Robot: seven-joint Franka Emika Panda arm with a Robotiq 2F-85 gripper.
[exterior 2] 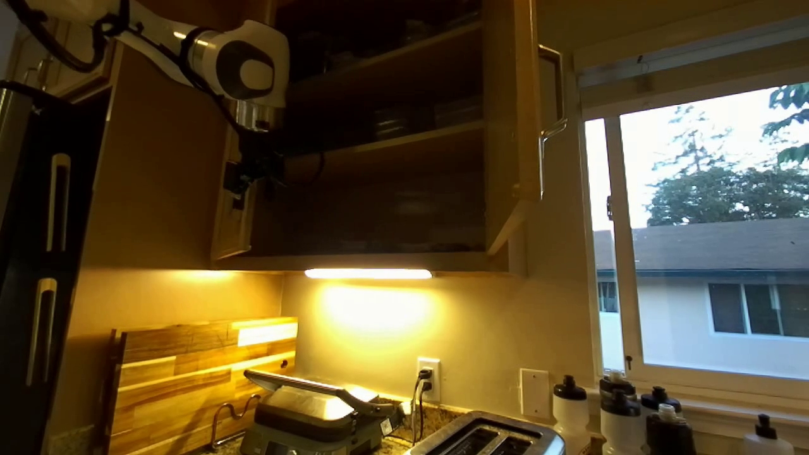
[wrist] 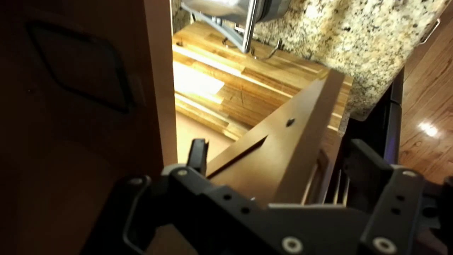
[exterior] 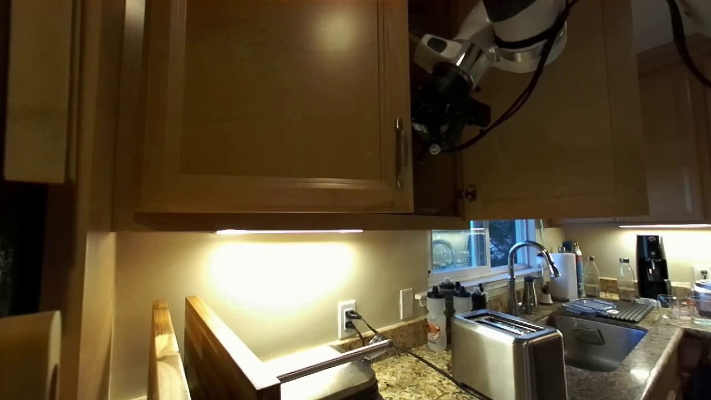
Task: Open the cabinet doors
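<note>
The light tan cabinet doors stand apart. One door (exterior: pixel 278 100), with a slim metal bar handle (exterior: pixel 400 155), is partly open; its edge also shows in an exterior view (exterior 2: pixel 232 218). The other door (exterior: pixel 555 139) is swung wide open and shows edge-on in an exterior view (exterior 2: pixel 515 95). My gripper (exterior: pixel 430 140) is by the free edge of the partly open door, in front of the cabinet opening, and also shows in an exterior view (exterior 2: pixel 239 183). In the wrist view my gripper (wrist: pixel 281 152) is open, with the door's edge (wrist: pixel 306 141) between its fingers; I cannot tell whether they touch.
Cabinet shelves (exterior 2: pixel 404 142) hold dim items. Below, the counter bears a toaster (exterior: pixel 508 350), a grill press (exterior 2: pixel 310 411), a cutting board (exterior 2: pixel 189 379) and several bottles (exterior 2: pixel 622 411). A window (exterior 2: pixel 708 253) is beside the wide-open door. A dark fridge (exterior 2: pixel 47 253) stands at the side.
</note>
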